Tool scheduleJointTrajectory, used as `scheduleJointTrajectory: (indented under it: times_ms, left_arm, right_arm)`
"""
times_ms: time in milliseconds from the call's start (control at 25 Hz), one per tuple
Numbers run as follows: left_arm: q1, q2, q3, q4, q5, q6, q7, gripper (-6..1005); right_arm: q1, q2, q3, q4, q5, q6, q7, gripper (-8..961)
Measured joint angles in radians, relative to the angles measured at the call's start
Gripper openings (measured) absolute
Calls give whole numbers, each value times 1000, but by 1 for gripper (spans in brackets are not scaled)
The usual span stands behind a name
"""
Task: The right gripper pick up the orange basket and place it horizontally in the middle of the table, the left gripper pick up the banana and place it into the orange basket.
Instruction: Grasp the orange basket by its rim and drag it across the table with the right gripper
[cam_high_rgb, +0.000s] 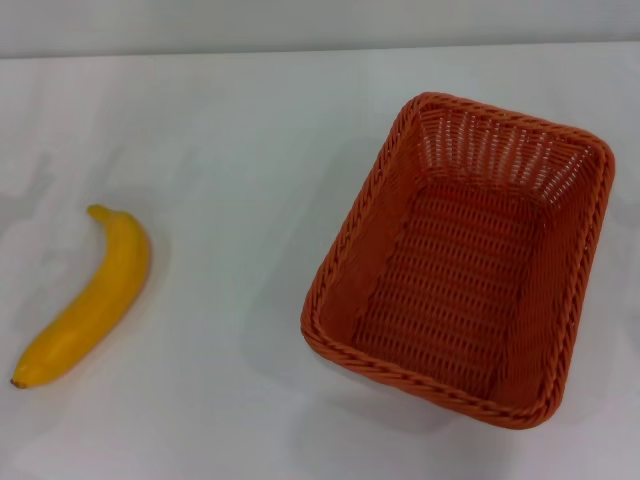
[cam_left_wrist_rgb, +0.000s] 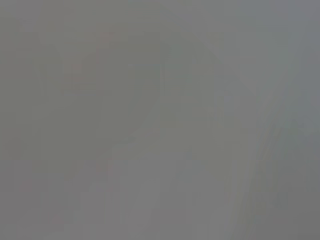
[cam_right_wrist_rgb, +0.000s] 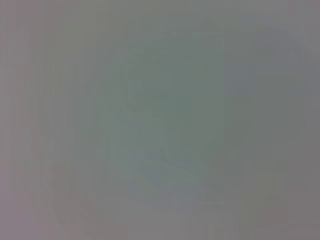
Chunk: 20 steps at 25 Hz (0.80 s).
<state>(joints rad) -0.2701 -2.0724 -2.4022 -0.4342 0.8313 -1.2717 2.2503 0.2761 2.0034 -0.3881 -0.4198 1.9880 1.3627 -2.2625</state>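
We see neither the right gripper nor the left gripper in the head view, and both wrist views show only a featureless grey, so we cannot tell whether either one is wide or narrow, but both are holding nothing. The orange basket (cam_high_rgb: 460, 255) stands upright and empty on the robot's right side of the table (cam_high_rgb: 240, 150), its long axis running from near the robot toward the far edge and tilted a little, so it lies closer to lengthwise than crosswise. We judge that the first step, lifting it, has not begun, and that the right arm is the nearer one to it; setting it horizontally in the middle would call for a turn as well as a shift toward the left. The banana (cam_high_rgb: 85, 300) lies well apart on the left side, stem pointing away from the robot, dark tip nearer, within the left arm's side
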Motion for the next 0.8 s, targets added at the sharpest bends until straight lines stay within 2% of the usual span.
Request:
scheduleJointTrajectory:
  times_ms: [800]
  left_arm:
    - [-3,-2,0,0,0,0,0,863]
  right_arm:
    - [6,0,0,1,2,-4,-5,871]
